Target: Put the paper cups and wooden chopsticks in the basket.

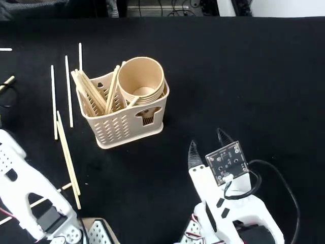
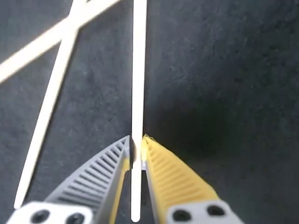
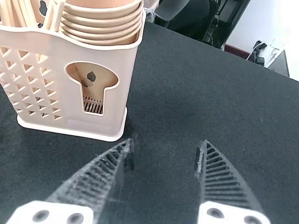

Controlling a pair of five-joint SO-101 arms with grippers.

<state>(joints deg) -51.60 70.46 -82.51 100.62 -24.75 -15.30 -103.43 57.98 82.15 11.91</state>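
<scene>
The black table (image 1: 254,76) carries everything. The right arm (image 1: 238,213) rises from the near edge, a little right of the middle. Its right gripper (image 1: 207,140) stands over bare cloth with the two claws spread wide and nothing between them. The left arm (image 1: 25,198) is at the near left corner. The left gripper (image 2: 136,142) has its claws pressed together on a single chopstick (image 2: 138,70), pinching it close to one end, so that a short piece sticks back between the fingers. Just beside it on the cloth, two crossed chopsticks (image 2: 46,107) lie one over the other.

The basket (image 1: 127,127) stands upright left of the table's middle, somewhat toward the far edge. The right gripper is near it but apart from it. The paper cups (image 1: 142,76) are stacked one inside another and sit upright in the basket's right compartment. A bundle of chopsticks (image 1: 91,91) leans in the left compartment.

Between the basket and the left edge, three thin loose chopsticks (image 1: 68,91) lie almost parallel, running from far to near. Closer to the near edge, a slanted pair (image 1: 68,157) lies together. One more stick (image 1: 6,82) reaches in at the left edge.
</scene>
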